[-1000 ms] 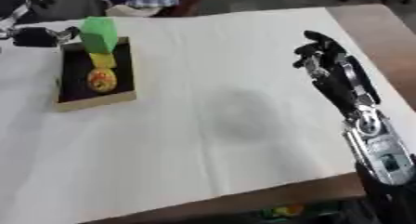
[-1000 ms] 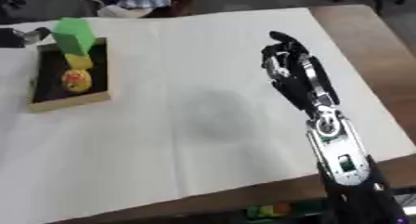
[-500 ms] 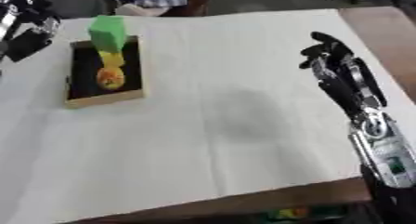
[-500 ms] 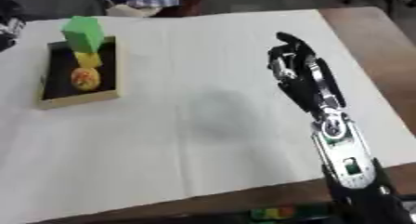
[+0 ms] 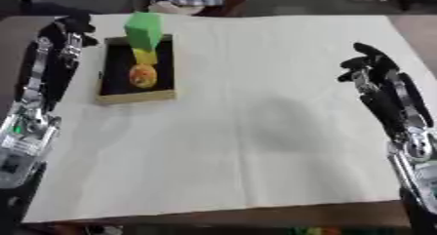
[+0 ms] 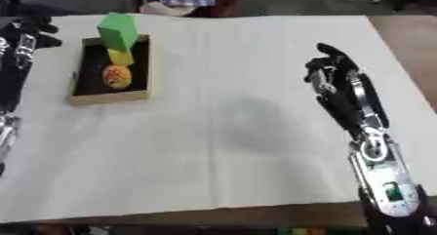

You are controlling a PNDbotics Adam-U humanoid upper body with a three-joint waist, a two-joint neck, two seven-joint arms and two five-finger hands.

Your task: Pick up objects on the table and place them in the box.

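A white sheet is covering the desk [image 5: 256, 146], with nothing lying loose on it. The box [image 5: 104, 83] is sitting at far left, holding a green block [image 5: 143, 30], a yellow piece [image 5: 144, 56] and an orange round thing [image 5: 142, 75]. The right hand [image 5: 368, 68] is hovering empty, fingers relaxed; the left hand [image 5: 70, 25], beside the box, is too blurred to read. Judging by this, collecting seems finished; next both arms need only be pulling clear.

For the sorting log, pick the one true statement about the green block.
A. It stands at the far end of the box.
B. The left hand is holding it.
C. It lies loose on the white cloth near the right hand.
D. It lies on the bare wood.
A: the green block stands at the far end of the box, behind a yellow piece and an orange round thing.
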